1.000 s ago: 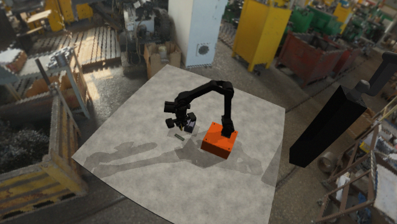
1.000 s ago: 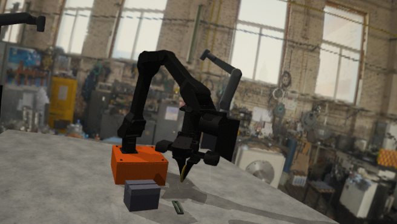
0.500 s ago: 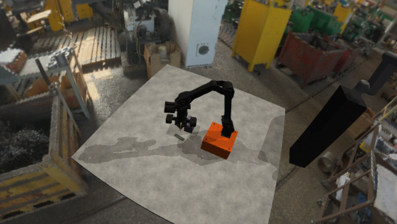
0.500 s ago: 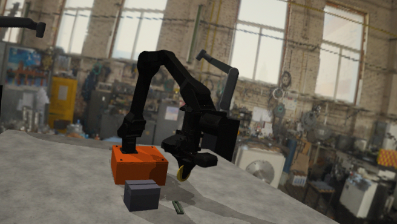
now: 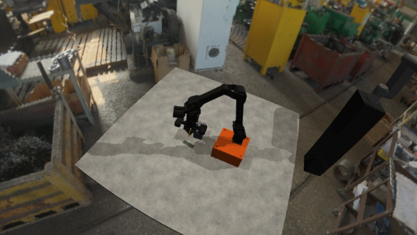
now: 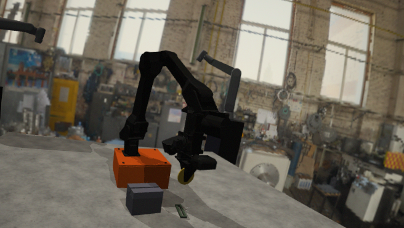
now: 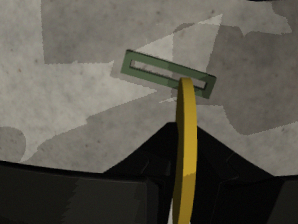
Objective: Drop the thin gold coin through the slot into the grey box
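box (image 6: 144, 198) lid: likely unobstructed | obstacle: orange base (image 6: 141, 167) just behind

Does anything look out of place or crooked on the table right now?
Nothing stands out. The hand grips the gold coin on edge above the table, the green holder lies flat with nothing in it, and the grey box sits upright with its lid closed.

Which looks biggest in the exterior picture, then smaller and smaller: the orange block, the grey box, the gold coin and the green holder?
1. Orange block, under the arm: biggest.
2. Grey box: smaller, though it sits nearer the camera.
3. Gold coin, pinched in the tool, and green holder, lying flat: both small and too alike to rank.
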Tool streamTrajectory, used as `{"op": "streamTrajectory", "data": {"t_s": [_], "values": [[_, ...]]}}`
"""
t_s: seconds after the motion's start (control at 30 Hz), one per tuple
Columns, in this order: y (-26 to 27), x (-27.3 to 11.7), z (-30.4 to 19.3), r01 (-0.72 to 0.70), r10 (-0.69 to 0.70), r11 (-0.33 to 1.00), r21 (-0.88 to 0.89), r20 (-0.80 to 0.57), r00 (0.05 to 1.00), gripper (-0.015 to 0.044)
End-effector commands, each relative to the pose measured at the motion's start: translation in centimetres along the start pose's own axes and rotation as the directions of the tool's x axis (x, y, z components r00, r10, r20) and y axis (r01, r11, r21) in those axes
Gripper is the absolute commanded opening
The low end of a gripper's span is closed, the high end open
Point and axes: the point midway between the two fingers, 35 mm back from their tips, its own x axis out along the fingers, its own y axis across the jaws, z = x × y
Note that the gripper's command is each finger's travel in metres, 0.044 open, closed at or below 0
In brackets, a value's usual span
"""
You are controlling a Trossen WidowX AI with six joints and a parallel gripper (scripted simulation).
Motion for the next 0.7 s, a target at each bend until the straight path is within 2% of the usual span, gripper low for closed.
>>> {"op": "streamTrajectory", "data": {"t_s": [0.0,0.67], "values": [[-0.2,0.1,0.9,0.006,-0.006,1.0,0.001,-0.001,1.0,0.0],[-1.3,0.0,6.1,0.006,-0.006,1.0,0.001,0.002,1.0,0.0]]}}
